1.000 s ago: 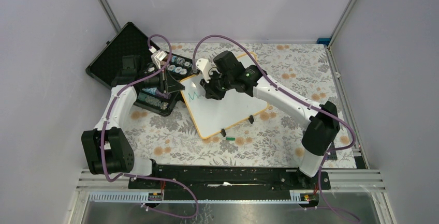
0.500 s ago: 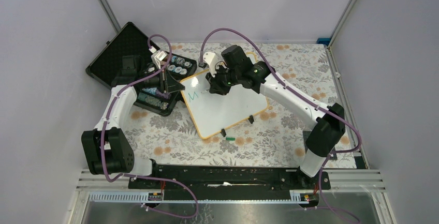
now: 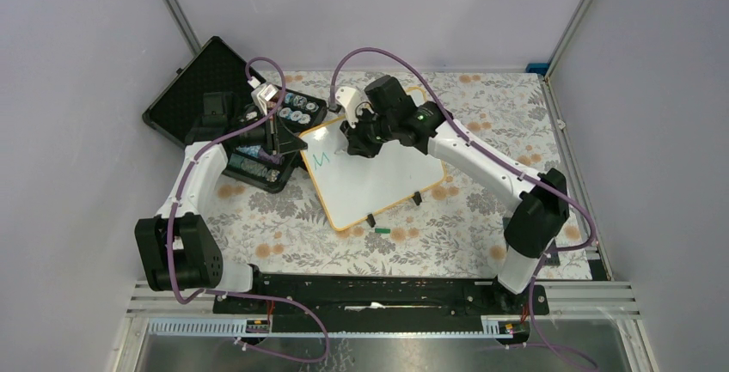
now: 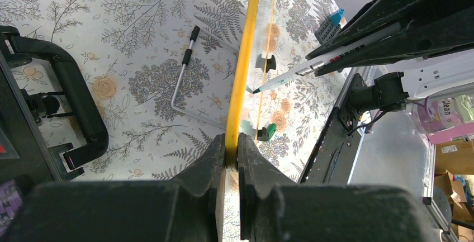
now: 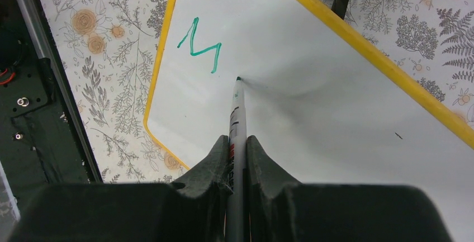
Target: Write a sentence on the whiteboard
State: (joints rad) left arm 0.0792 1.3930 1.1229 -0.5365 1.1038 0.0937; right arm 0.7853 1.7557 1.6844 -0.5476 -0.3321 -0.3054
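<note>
The whiteboard with its orange-yellow rim lies tilted on the flowered table. My left gripper is shut on the whiteboard rim at the board's left corner. My right gripper is shut on a white marker and hovers over the board's far part. Of the sentence, only a green "M" shows, near the left corner. The marker's tip meets its own shadow on the whiteboard, just right of the M.
An open black foam-lined case and a tray of small items stand left of the board, right behind my left arm. The green marker cap lies on the cloth by the board's near clip foot. A bent wire stand lies under the board.
My right gripper has moved the marker a little rightward and toward the far side, uncovering the finished green M. The left gripper has kept its hold on the rim.
</note>
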